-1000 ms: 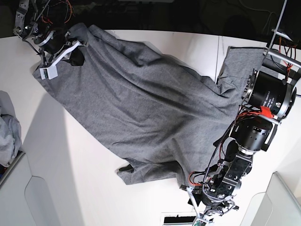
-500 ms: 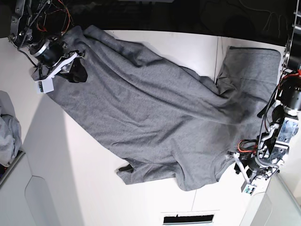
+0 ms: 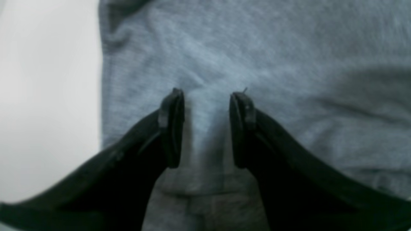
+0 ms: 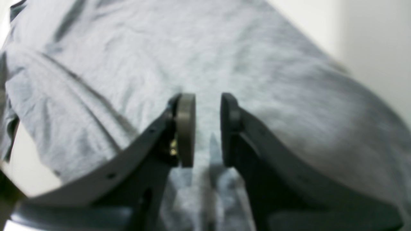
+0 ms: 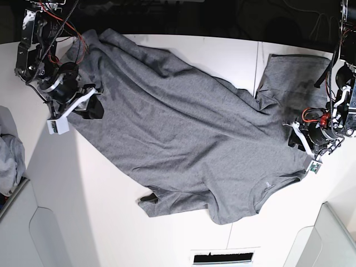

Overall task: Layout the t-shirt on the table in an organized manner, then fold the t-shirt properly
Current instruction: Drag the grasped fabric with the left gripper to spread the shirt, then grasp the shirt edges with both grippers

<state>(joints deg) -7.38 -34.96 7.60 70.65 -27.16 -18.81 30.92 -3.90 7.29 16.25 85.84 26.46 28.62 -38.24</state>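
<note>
Sprawling diagonally across the white table (image 5: pixel 183 50): grey t-shirt (image 5: pixel 183 133), creased | left gripper (image 3: pixel 207 126) over its edge, fingers spread | right gripper (image 4: pixel 207 130) above the cloth, fingers parted

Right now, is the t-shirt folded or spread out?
Spread, not folded. The t-shirt lies diagonally across the table in one wrinkled layer, with a sleeve bunched at its lower edge.

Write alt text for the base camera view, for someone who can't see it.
A grey t-shirt lies spread diagonally and wrinkled across a white table, seen from above. The right gripper sits at the shirt's edge on the view's left, the left gripper at its edge on the right. A paler cloth bundle shows at the far left.
</note>
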